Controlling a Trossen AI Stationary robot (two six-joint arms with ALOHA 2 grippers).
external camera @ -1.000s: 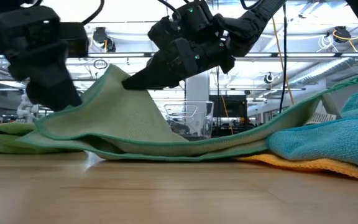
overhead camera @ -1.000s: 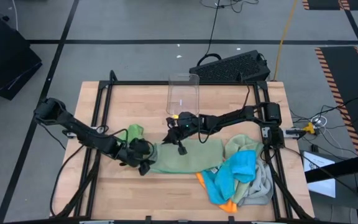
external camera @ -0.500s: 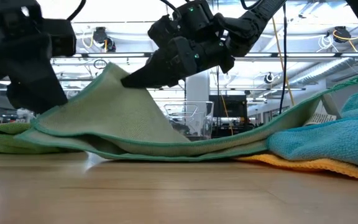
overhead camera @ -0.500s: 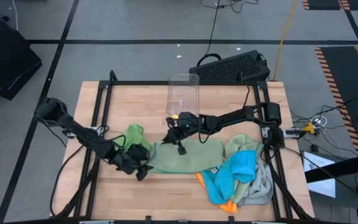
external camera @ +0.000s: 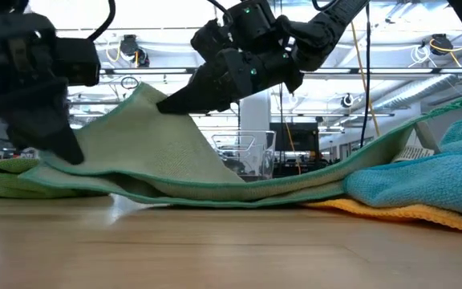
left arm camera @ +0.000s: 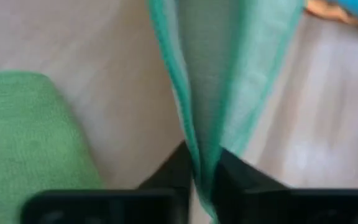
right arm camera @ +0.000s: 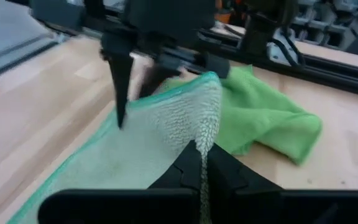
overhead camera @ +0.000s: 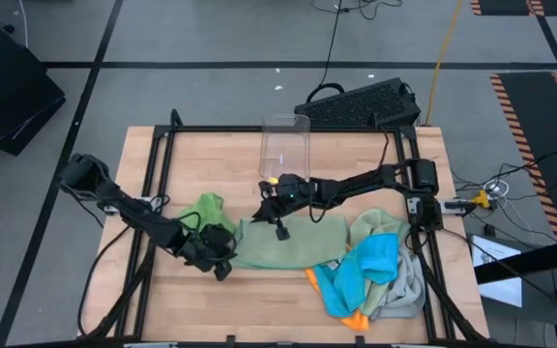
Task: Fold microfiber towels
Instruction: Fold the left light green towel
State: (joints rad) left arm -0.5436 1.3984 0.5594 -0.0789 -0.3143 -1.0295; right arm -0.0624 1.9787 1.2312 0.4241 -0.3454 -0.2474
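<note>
A sage green towel (overhead camera: pixel 293 242) with a teal hem lies spread across the table's middle. My left gripper (overhead camera: pixel 220 257) is shut on its left end. My right gripper (external camera: pixel 164 103) is shut on its far left part, which stands up as a peak (external camera: pixel 141 90). A bright green towel (overhead camera: pixel 206 207) lies crumpled just beyond the left gripper. Blue (overhead camera: pixel 370 266), orange (overhead camera: pixel 356 316) and light grey (overhead camera: pixel 409 285) towels lie heaped at the near right, the blue one on top. My left gripper pinches the sage towel's hemmed left edge (left arm camera: pixel 191 146) between its two fingers. Two teal hems run into the gap, so it seems to have two layers. The fingers slant down from the table's left. The edge (external camera: pixel 70 148) is raised a little. My right gripper pinches the sage towel's hemmed edge (right arm camera: pixel 205 134) near its far left corner between its two fingers. The fingers come from the table's right, slanting slightly down. That part is held up off the table, and the cloth slopes down from it on both sides.
A clear plastic bin (overhead camera: pixel 286 145) stands upright at the far middle of the table. A black frame (overhead camera: pixel 153 193) runs along the table's sides. Bare wood (overhead camera: pixel 259 300) shows along the near edge left of the heap.
My left gripper has moved a little down and toward the table's near left and has shut on the sage towel's left edge. The raised peak and my right gripper have stayed where they were.
</note>
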